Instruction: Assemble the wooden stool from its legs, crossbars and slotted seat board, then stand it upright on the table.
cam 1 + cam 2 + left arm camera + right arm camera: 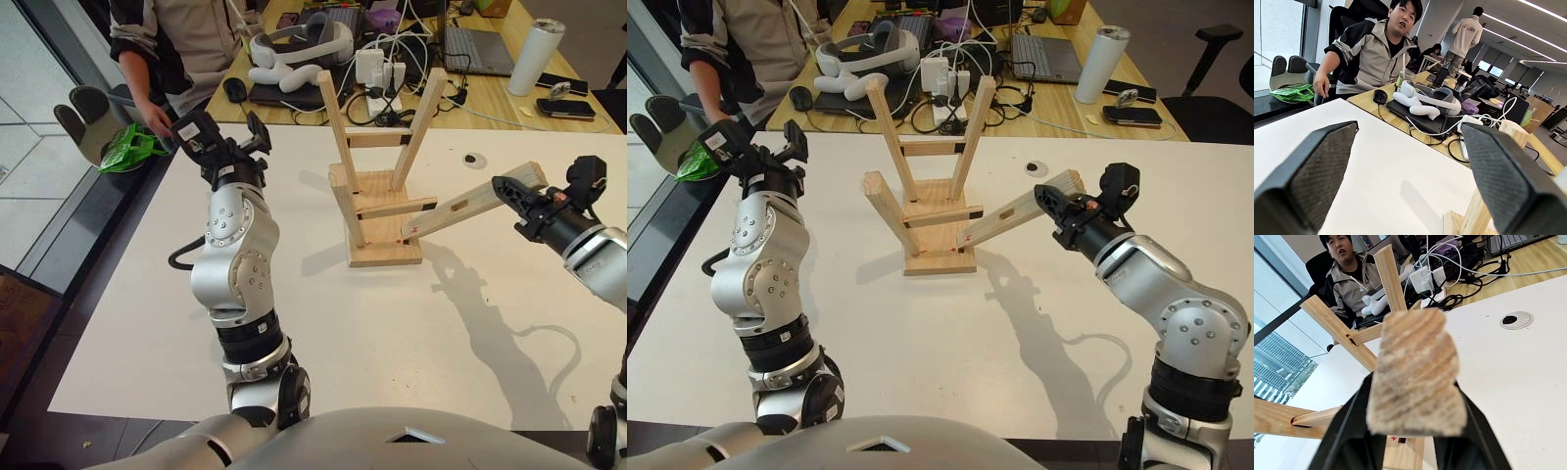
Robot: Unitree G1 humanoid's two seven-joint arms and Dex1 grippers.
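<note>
White desk [411, 352], cable clutter [377, 83] behind: my right tool [516, 201] clamped one stool leg [456, 208], its far end meeting the upturned seat board [387, 257] ahead; I judged a straight, steady push best. My left tool [227, 132] gaped empty.

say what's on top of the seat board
Three legs stand on the seat board, the back two linked by a crossbar; a fourth leg, held by the right gripper, leans in at a corner. Its lower end is visible.

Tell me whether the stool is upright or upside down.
Upside down: the seat board lies on the table, legs pointing up, the right gripper holding one leg.
</note>
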